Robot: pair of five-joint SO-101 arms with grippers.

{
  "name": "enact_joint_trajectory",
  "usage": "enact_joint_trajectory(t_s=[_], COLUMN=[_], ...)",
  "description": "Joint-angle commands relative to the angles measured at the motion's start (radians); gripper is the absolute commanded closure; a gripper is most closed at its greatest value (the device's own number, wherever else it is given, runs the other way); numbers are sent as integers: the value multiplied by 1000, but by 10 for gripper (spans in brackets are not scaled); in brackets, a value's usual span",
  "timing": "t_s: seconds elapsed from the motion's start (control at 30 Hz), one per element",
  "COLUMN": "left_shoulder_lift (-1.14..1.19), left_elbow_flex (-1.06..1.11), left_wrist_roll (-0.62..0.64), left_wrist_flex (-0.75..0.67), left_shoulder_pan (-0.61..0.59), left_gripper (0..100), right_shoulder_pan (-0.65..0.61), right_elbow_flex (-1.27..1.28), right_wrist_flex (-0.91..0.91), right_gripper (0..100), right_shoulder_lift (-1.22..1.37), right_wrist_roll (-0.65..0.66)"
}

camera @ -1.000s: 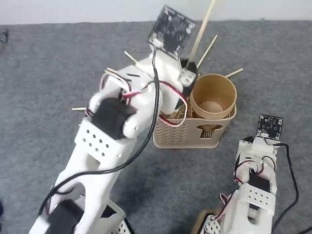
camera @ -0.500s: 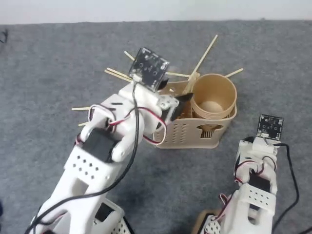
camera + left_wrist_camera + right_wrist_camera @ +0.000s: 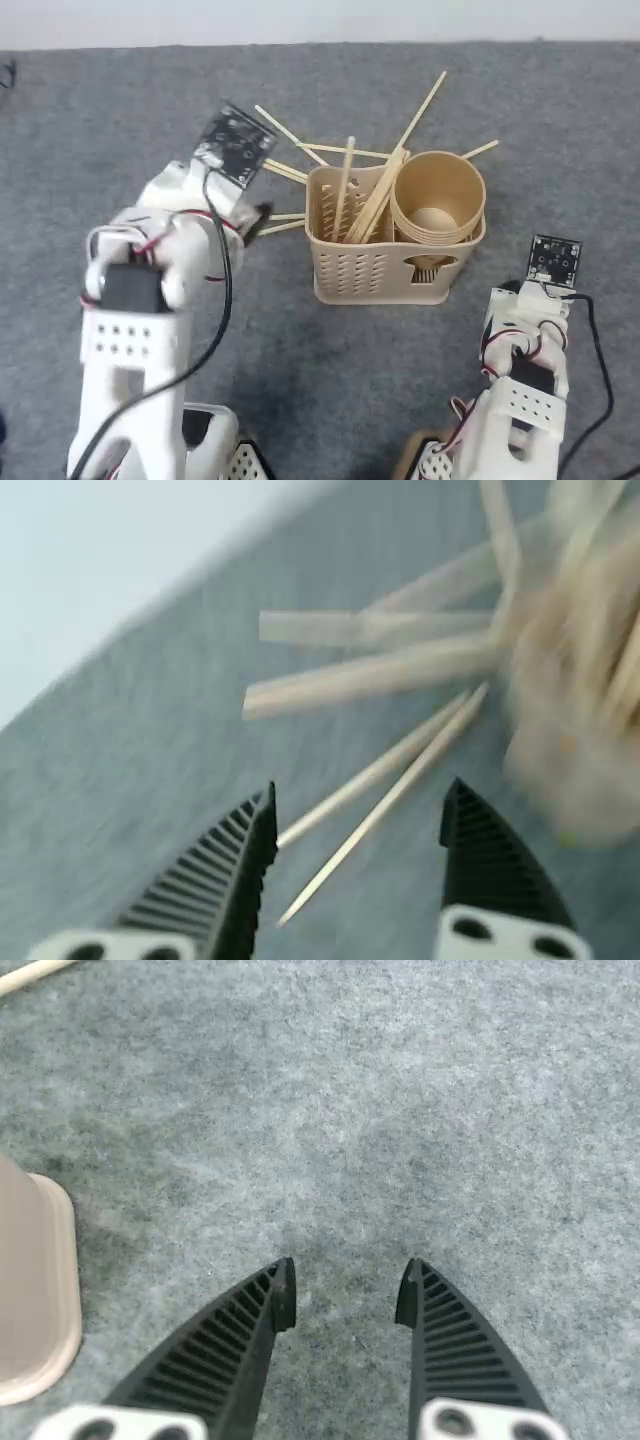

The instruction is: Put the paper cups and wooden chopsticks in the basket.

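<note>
The beige basket [image 3: 380, 262] stands mid-table. Stacked paper cups [image 3: 437, 205] fill its right half and several wooden chopsticks [image 3: 372, 195] lean in its left half. More chopsticks [image 3: 285, 171] lie on the carpet just left of the basket. My left gripper [image 3: 260, 216] hangs by these, left of the basket. In the left wrist view it [image 3: 358, 820] is open with nothing between its fingers, above two loose chopsticks [image 3: 385, 785]. My right gripper [image 3: 345, 1295] stands open over bare carpet, at the near right, beside the basket's corner [image 3: 35, 1280].
Grey carpet covers the table. Chopstick ends jut past the basket's far side [image 3: 425, 100] and far right [image 3: 480, 150]. A chopstick tip [image 3: 30, 972] lies on the carpet in the right wrist view. The right arm's base [image 3: 520, 400] fills the near right corner.
My left arm has drawn back from above the basket to its left side. The chopstick it held upright now stands in the basket. The right arm has kept still.
</note>
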Motion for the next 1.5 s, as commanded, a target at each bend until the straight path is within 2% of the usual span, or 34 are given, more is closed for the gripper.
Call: enact_joint_trajectory(t_s=[0.0,0.1,0.43,0.6,1.07,1.33,1.47], left_shoulder_lift=[100,196,724,951,1303,1418,1478], left_elbow_flex=[-27,-76,-323,-483,-757,-900,-989], left_wrist_roll=[-293,-404,-413,-485,-488,-493,-537], left_wrist_flex=[23,23,3,49,75,282,391], left_shoulder_pan=[-98,-114,-84,-78,-74,-15,5], left_gripper=[750,750,750,750,751,915,986], right_shoulder_pan=[-7,-7,-7,-7,-7,-7,-7], right_elbow_flex=[21,21,21,21,21,21,21], right_wrist_flex=[-5,-4,-4,-4,-4,-4,-4], right_gripper=[821,821,821,821,822,822,822], right_shoulder_lift=[-13,-13,-13,-13,-13,-13,-13], right_wrist_roll=[15,15,15,15,15,15,15])
